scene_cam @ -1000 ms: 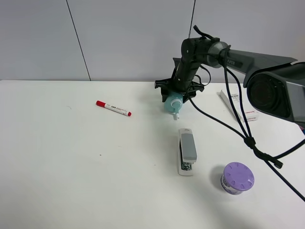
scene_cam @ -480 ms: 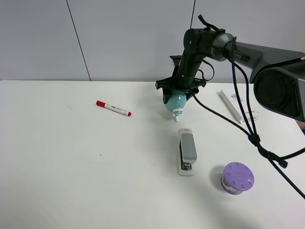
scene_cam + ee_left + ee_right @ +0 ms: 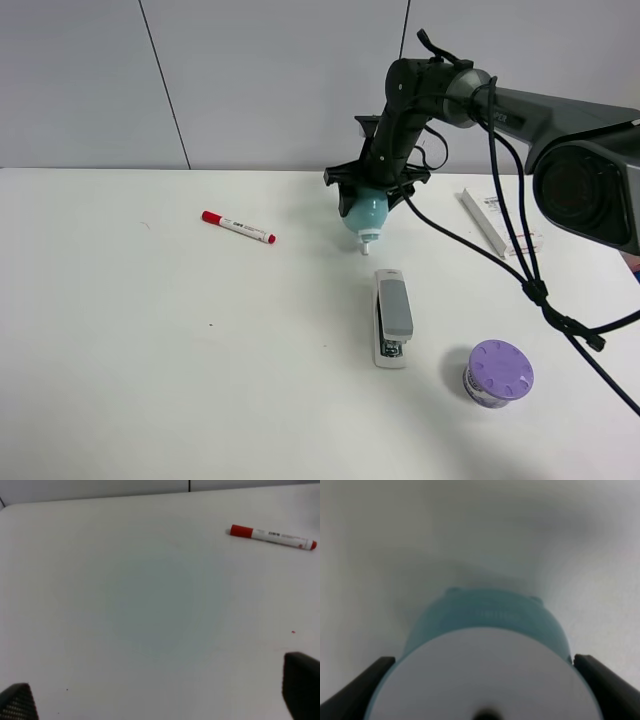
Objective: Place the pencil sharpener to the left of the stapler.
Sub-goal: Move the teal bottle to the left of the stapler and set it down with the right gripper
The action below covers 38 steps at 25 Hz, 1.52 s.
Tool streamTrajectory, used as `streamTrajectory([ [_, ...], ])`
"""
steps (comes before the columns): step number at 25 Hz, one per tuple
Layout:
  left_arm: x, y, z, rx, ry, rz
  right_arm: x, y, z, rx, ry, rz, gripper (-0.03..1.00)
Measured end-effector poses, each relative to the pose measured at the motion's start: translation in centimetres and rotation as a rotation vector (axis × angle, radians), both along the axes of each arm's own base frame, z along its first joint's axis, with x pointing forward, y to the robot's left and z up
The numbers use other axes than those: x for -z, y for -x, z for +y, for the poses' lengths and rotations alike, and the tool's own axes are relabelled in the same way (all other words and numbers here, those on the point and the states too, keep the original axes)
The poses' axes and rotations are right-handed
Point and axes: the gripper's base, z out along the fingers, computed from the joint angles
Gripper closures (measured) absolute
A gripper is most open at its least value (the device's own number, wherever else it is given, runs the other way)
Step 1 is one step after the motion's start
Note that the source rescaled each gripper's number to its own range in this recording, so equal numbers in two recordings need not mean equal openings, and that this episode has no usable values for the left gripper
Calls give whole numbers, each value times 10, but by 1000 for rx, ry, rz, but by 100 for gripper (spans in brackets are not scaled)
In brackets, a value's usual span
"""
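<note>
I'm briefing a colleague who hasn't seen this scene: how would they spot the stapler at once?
On the white table, look right of centre, just nearer the camera than the right gripper holding the teal pencil sharpener. The stapler lies there. It is long, grey-topped with a white base, unlike the round purple-lidded jar beside it.

The right gripper (image 3: 367,198) has tipped the sharpener (image 3: 366,213) from a slant to nozzle-down, then carried it a touch toward nine o'clock, its arm risen higher.
</note>
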Motion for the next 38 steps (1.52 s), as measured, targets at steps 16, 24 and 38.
streamTrajectory([
  [16, 0, 0, 0, 0, 0, 0, 16, 0, 6, 52, -132, 92, 97],
  [24, 0, 0, 0, 0, 0, 0, 16, 5, 7, 44, -142, 150, 97],
  [38, 0, 0, 0, 0, 0, 0, -16, 15, 12, 16, -231, 183, 97],
])
